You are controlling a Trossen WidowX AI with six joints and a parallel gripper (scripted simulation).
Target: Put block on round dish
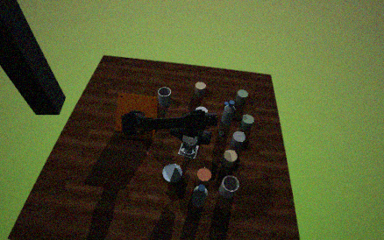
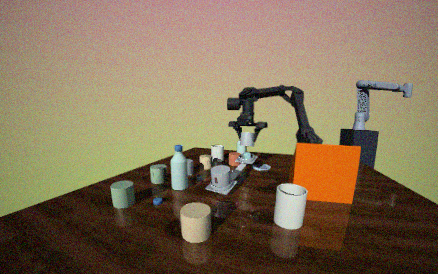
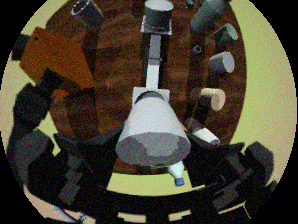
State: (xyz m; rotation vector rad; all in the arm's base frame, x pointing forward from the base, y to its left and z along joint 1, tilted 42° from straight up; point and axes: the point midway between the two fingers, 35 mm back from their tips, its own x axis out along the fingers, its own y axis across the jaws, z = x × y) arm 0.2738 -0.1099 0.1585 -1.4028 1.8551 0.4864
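Note:
My gripper (image 1: 190, 137) (image 2: 247, 135) (image 3: 151, 128) is shut on one grey cup (image 2: 247, 140) (image 3: 152, 120) and holds it above one end plate (image 1: 182, 153) (image 2: 252, 161) of the balance. A small pale shape (image 2: 246, 156) shows on that plate below the cup; it looks like the block, but the picture is grainy. The other grey cup (image 1: 202, 109) (image 2: 221, 176) (image 3: 158, 15) stands on the opposite plate, joined by the beam (image 2: 238, 172) (image 3: 152, 72). The round dish (image 1: 170, 172) (image 2: 261, 167) lies beside the balance, with nothing seen on it.
An orange panel (image 1: 137, 107) (image 2: 327, 172) (image 3: 55, 60) stands near the arm base. A white open cup (image 1: 164, 97) (image 2: 290, 207) is beside it. A tall bottle (image 1: 227, 115) (image 2: 179, 171), another bottle (image 1: 199, 196) and several short cylinders surround the balance. A red cylinder (image 1: 204, 174) is near the dish.

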